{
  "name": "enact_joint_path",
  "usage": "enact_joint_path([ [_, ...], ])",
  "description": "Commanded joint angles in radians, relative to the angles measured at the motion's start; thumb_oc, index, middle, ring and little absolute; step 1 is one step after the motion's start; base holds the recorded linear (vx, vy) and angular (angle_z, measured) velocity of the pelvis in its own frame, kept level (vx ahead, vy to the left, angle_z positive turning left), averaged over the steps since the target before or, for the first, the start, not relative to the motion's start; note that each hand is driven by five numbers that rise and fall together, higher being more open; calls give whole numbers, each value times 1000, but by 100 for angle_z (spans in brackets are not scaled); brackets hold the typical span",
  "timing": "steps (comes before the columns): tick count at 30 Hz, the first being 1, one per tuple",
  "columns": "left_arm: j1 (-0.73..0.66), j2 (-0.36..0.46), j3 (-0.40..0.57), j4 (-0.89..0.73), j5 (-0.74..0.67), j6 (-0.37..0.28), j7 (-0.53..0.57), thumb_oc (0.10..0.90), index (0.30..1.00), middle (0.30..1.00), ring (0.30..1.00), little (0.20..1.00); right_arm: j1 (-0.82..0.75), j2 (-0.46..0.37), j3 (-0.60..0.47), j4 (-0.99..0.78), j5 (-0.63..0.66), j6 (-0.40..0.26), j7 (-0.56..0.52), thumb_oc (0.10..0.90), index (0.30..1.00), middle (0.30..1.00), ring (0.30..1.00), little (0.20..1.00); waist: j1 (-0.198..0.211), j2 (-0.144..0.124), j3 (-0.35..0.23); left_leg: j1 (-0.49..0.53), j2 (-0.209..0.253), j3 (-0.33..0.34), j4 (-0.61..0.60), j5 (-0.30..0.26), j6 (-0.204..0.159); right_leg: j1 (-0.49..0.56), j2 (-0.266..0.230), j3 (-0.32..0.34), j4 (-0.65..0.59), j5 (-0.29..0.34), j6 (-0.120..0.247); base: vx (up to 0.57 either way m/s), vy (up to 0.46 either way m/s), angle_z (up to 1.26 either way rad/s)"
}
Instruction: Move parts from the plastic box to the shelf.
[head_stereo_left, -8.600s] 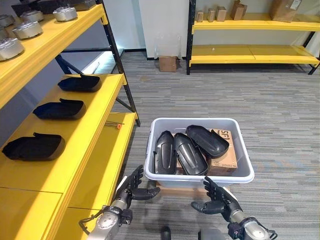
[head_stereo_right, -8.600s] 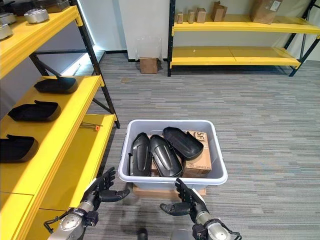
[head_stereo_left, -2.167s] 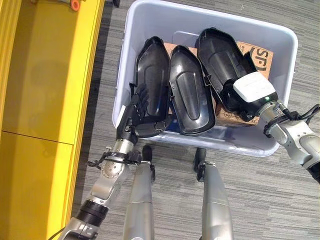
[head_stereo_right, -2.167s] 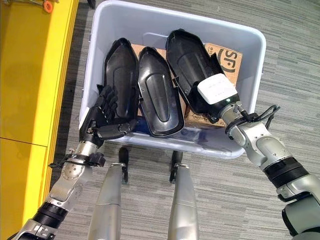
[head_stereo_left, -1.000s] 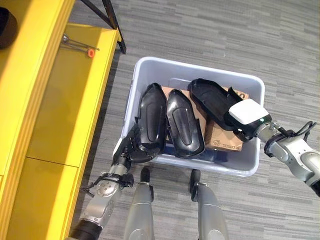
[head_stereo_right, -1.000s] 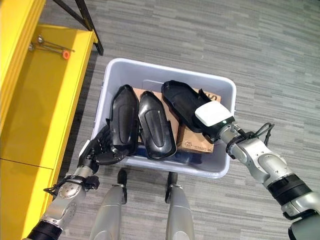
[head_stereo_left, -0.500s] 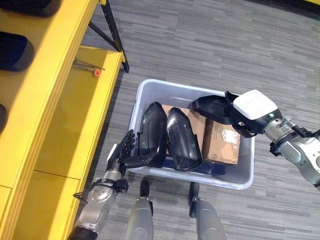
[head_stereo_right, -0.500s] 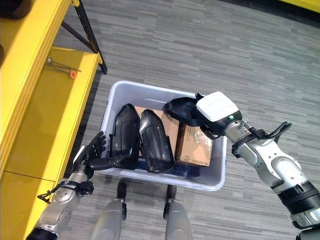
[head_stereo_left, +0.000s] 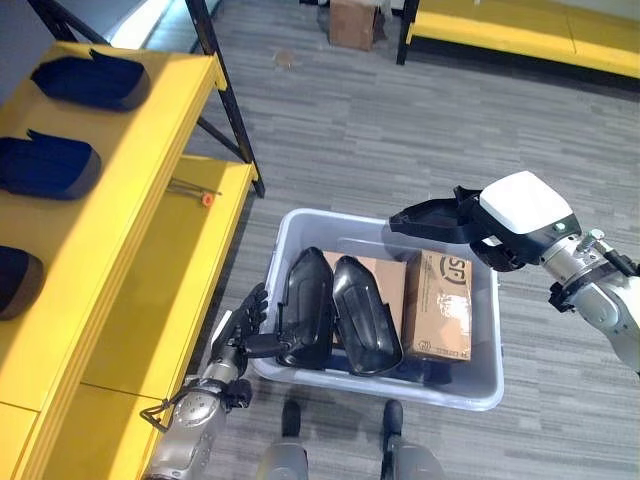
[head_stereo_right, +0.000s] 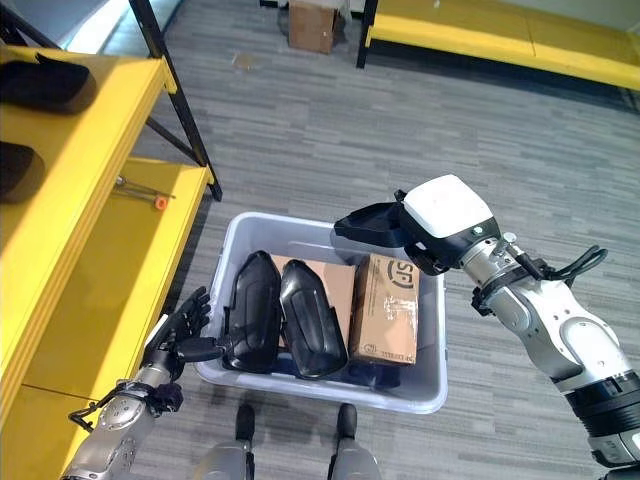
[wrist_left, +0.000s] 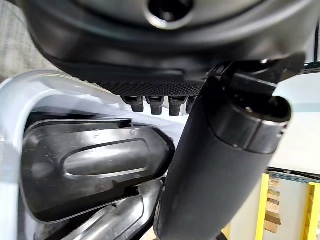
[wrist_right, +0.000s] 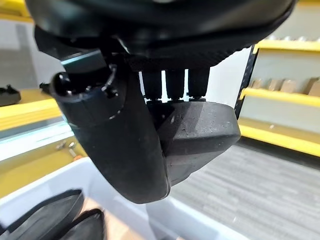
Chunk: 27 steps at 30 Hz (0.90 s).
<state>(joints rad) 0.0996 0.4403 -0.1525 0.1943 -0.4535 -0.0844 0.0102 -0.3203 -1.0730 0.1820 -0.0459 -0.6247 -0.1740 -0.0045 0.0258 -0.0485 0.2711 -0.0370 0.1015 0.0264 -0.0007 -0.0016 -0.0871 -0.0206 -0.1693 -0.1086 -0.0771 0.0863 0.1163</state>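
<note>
Carpet floor (head_stereo_left: 330, 130), yellow shelf (head_stereo_left: 140, 230) left; right hand (head_stereo_right: 447, 224) clamps black part (head_stereo_right: 372, 225) above box (head_stereo_right: 420, 395), long axis pointing shelfward; left hand (head_stereo_right: 178, 335) spread

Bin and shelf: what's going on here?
The right hand is shut on a black part, held in the air above the grey bin. Two more black parts and a cardboard box lie in the bin. The left hand is open at the bin's left rim. The yellow shelf on the left already holds similar parts.

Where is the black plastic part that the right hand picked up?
The black plastic part is in the right hand, held above the grey plastic box's far right corner.
</note>
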Motion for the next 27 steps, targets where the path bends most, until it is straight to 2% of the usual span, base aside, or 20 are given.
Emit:
enact_joint_path([
  [1,9,5,-15,-25,43,-66,-11,900,1000,1000,1000,1000,-54,-27,-75,-69,39,19,-103,400,300,300,300,300,8,-36,-214,-4,54,24,-37,31,-25,-10,-52,23,62,-30,78,7,9,-7],
  [10,14,-2,-10,-29,45,-64,1,900,1000,1000,1000,1000,-149,-25,-23,-67,49,24,-112,400,300,300,300,300,9,-32,-238,45,60,44,-39,25,-21,16,-49,39,79,-52,77,9,-5,-8],
  [18,22,8,5,-46,39,-66,17,900,1000,1000,1000,1000,-283,-5,57,-40,68,36,-125,400,300,300,300,300,22,-12,-241,64,88,28,-16,27,-28,33,-20,36,159,-131,51,-25,-66,0],
  [23,37,4,19,-61,22,-64,31,900,1000,1000,1000,1000,-345,15,90,-27,87,41,-139,400,300,300,300,300,33,5,-228,59,117,5,-2,51,-42,24,16,21,228,-187,23,-55,-140,5],
  [27,69,-1,55,-89,1,-68,47,900,1000,1000,1000,1000,-465,16,152,-27,111,34,-165,400,300,300,300,300,61,27,-185,8,163,-44,16,128,-62,-12,75,-7,277,-224,-21,-152,-225,11],
])
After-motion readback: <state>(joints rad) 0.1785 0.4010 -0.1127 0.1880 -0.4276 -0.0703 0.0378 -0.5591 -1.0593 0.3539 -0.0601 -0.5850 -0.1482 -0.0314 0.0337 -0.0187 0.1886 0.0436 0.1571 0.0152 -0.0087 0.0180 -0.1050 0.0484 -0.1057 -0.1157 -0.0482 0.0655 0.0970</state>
